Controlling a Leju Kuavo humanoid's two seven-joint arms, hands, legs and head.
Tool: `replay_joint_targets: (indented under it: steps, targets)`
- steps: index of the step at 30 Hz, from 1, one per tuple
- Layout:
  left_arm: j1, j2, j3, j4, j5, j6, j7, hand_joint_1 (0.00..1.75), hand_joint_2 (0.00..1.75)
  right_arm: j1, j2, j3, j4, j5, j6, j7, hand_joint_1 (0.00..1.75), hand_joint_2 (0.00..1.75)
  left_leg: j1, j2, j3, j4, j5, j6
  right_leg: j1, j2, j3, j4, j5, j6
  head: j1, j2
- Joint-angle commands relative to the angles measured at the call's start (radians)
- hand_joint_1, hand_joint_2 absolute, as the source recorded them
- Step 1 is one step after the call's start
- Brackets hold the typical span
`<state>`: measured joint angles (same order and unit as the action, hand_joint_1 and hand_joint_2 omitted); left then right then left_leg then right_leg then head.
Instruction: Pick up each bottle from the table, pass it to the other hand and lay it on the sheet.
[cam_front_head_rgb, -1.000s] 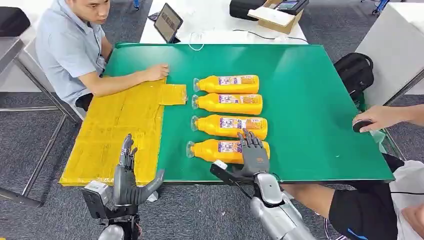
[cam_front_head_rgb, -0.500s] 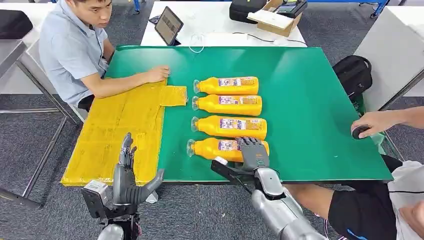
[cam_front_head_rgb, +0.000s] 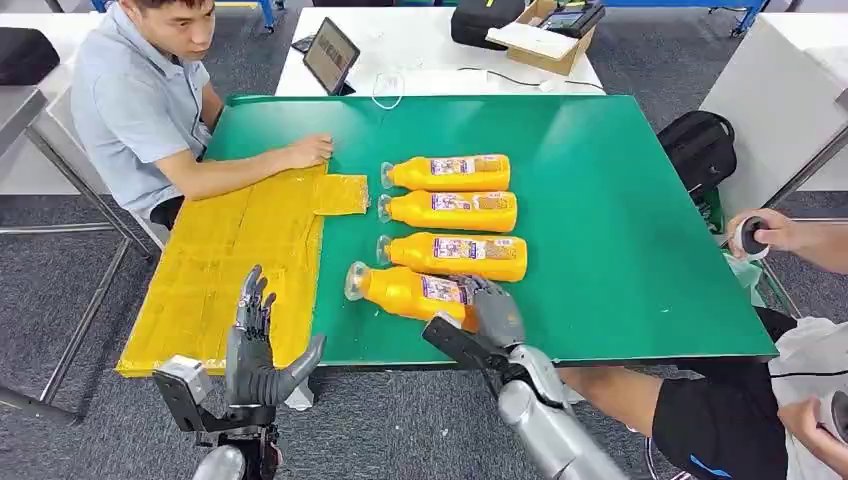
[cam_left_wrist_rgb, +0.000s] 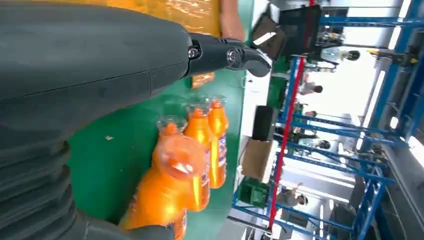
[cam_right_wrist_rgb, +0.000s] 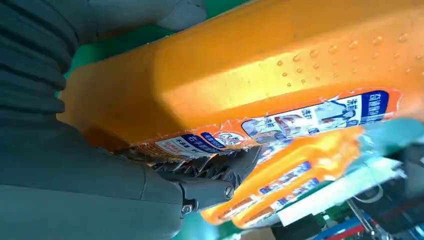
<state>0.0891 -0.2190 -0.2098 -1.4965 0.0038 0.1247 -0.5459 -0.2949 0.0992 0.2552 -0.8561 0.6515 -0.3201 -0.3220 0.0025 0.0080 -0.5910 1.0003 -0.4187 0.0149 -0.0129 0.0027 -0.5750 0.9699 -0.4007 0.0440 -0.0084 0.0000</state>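
Right hand fingers gripping nearest orange bottle, tilted on green counter, left hand fingers spread, empty, beside yellow sheet

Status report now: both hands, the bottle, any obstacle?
Right hand grips nearest orange plastic bottle, tilted out of the row. Left hand open, empty, beside yellow sheet. Person's hand rests on sheet's far end.
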Motion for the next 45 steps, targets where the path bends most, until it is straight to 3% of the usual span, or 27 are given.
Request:
replay_joint_targets:
  steps: [1, 4, 9, 18, 21, 31, 45]
  targets:
    - [-0.024, 0.006, -0.011, 0.104, 0.030, 0.016, 0.023, 0.00, 1.75, 0.151, 0.072, -0.043, -0.317, -0.183, -0.127, -0.110, 1.75, 1.75, 0.001, -0.004, -0.001, 0.000, -0.001, -0.001, 0.001, -0.003, 0.000, 0.000, -0.003, -0.002, 0.000, 0.000]
    - [-0.029, 0.047, -0.087, 0.140, -0.005, -0.049, 0.033, 0.00, 1.75, 0.144, 0.077, -0.016, -0.348, -0.222, -0.139, -0.160, 1.75, 1.75, 0.000, -0.002, -0.006, 0.000, -0.001, -0.001, 0.000, -0.002, -0.004, 0.001, -0.002, -0.001, 0.000, 0.000]
    - [-0.044, 0.051, -0.122, 0.182, 0.052, -0.150, 0.048, 0.00, 1.75, 0.072, 0.078, 0.034, -0.256, -0.227, -0.129, -0.171, 1.75, 1.75, 0.000, -0.001, -0.012, -0.001, -0.001, 0.000, -0.001, -0.001, -0.009, 0.000, -0.002, -0.001, 0.000, 0.000]
    - [-0.051, 0.049, -0.129, 0.177, 0.052, -0.152, 0.050, 0.00, 1.75, 0.057, 0.093, 0.055, -0.229, -0.223, -0.138, -0.180, 1.75, 1.75, 0.000, -0.002, -0.015, 0.000, -0.001, 0.000, -0.001, -0.001, -0.013, 0.000, -0.001, -0.001, 0.000, 0.000]
    - [-0.061, 0.046, -0.142, 0.163, 0.072, -0.182, 0.058, 0.00, 1.75, 0.015, 0.111, 0.146, -0.146, -0.200, -0.089, -0.178, 1.75, 1.75, 0.000, -0.001, -0.015, 0.000, -0.001, 0.000, -0.001, 0.000, -0.013, 0.000, -0.001, -0.001, 0.000, 0.000]
    - [-0.123, 0.018, -0.124, 0.167, 0.168, -0.185, 0.085, 0.00, 1.75, -0.031, 0.187, 0.306, 0.070, -0.207, -0.135, -0.234, 1.75, 1.75, 0.000, -0.002, -0.017, 0.000, 0.000, 0.000, 0.000, -0.001, -0.014, 0.000, -0.001, 0.000, 0.000, 0.000]
    - [-0.140, 0.019, -0.130, 0.179, 0.215, -0.190, 0.096, 0.00, 1.75, -0.032, 0.213, 0.340, 0.107, -0.236, -0.130, -0.258, 1.75, 1.75, 0.000, -0.004, -0.018, 0.000, 0.000, 0.000, -0.001, -0.003, -0.015, 0.000, -0.001, 0.000, 0.000, 0.000]
